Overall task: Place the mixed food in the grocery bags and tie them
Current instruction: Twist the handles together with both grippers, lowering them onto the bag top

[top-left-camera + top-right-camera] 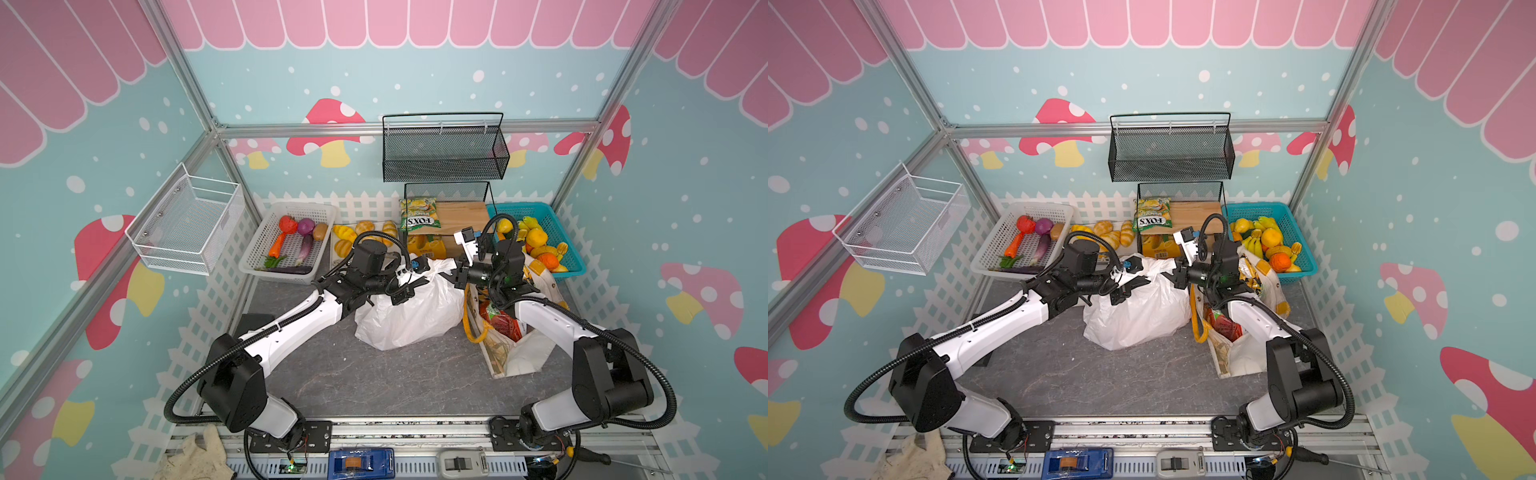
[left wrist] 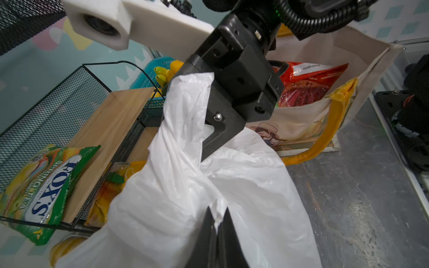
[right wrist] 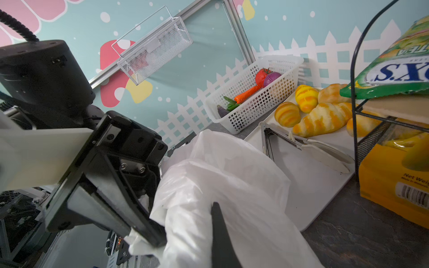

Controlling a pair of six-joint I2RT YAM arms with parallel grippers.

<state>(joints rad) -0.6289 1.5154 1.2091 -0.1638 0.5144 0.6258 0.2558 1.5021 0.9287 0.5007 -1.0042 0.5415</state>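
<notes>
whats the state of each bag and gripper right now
thin white plastic carrier bag, bulging, one handle in each gripper, no finished knot visible
left gripper, shut on one bag handle
right gripper, shut on the other handle
stiff off-white tote with yellow handles, standing, mouth open, red snack packet inside

The thin white plastic carrier bag (image 1: pixel 415 320) is crinkled and faintly glossy on the matt grey stone-look tabletop (image 1: pixel 374 382). At its three o'clock, the stiff off-white cloth tote (image 1: pixel 494 356) holds a glossy red snack packet (image 1: pixel 505 326); at twelve o'clock, a black metal mesh rack (image 2: pixel 41 116) carries a smooth wooden board (image 1: pixel 465 214).
</notes>
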